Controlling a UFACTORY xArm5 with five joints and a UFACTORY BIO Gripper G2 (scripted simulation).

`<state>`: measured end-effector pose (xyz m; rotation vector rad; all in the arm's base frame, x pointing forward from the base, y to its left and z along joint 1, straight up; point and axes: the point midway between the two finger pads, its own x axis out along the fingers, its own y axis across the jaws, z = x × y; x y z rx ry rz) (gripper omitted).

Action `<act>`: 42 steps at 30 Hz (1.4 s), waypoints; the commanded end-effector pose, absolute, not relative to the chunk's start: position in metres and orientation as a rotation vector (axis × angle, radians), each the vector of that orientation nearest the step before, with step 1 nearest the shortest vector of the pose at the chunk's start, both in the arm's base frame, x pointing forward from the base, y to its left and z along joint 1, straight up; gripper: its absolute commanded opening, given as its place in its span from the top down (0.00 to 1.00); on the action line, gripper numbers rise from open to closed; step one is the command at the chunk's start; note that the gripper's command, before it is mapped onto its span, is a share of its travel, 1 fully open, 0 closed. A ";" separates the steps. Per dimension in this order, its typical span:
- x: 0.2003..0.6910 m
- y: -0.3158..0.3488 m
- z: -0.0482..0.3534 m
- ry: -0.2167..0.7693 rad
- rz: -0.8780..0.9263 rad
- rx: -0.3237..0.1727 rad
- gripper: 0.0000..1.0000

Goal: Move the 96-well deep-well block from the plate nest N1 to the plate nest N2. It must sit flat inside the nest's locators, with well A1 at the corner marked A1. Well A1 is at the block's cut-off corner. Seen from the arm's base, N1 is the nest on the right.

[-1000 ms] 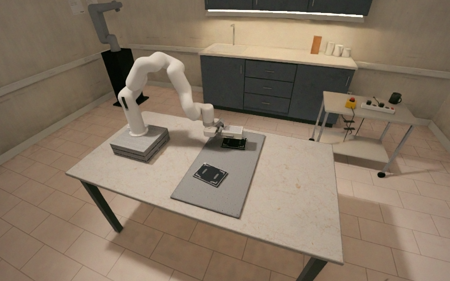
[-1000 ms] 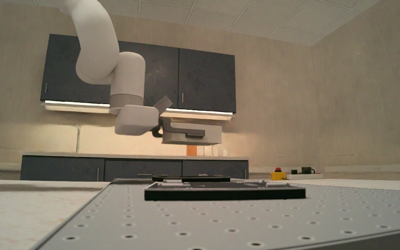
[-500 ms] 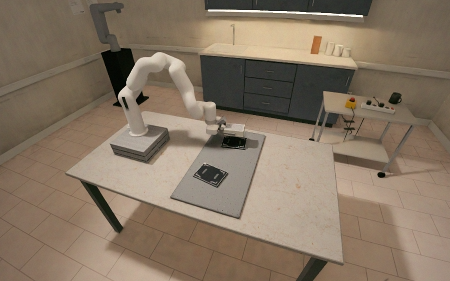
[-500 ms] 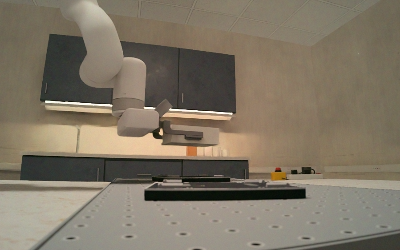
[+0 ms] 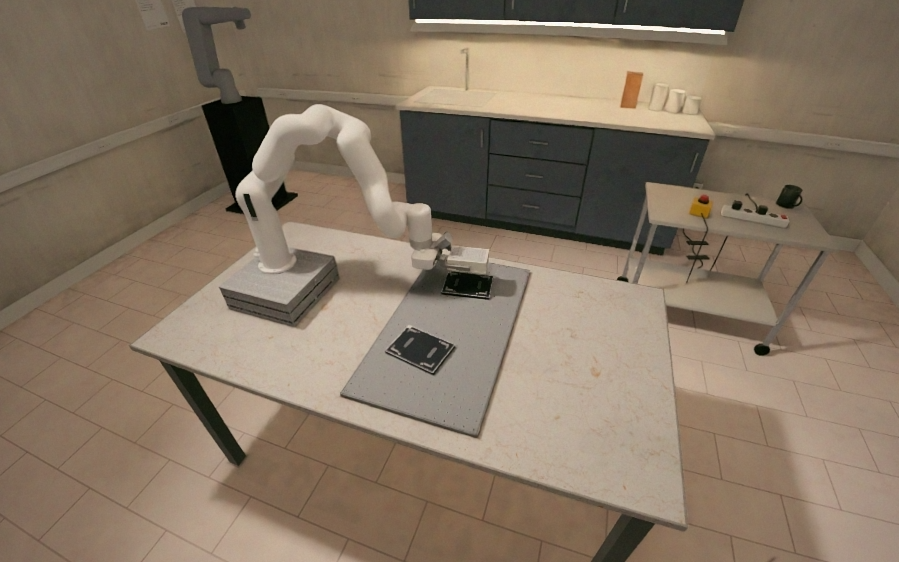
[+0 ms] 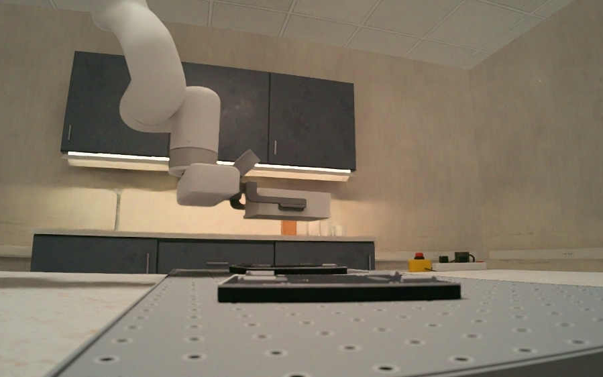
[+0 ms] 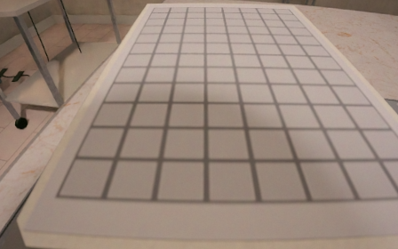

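The white deep-well block [image 5: 478, 255] [image 6: 320, 206] [image 7: 224, 116] is held level in my gripper [image 5: 465, 261] [image 6: 290, 202], which is shut on its long sides. The block hangs in the air above nest N2 [image 5: 467, 284] [image 6: 289, 270], the far black nest, with a visible gap beneath it. Nest N1 [image 5: 421, 349] [image 6: 341, 293], the near black nest, is empty. In the wrist view the block's gridded top fills the middle; the fingers do not show there. I cannot clearly tell which corner is cut off or read the A1 mark.
Both nests are on a grey perforated board [image 5: 459, 383] [image 6: 221, 335] on the table [image 5: 578, 418]. The arm's base stands on a grey block [image 5: 278, 286] at the left of the table. A trolley [image 5: 739, 216] stands beyond the table's far right edge.
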<state>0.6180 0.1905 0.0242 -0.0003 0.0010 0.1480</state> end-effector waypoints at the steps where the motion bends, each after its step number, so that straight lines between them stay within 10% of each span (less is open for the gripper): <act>1: 0.619 0.191 0.026 -0.002 0.148 0.005 1.00; 42: 0.619 0.191 -0.015 -0.002 0.148 0.005 1.00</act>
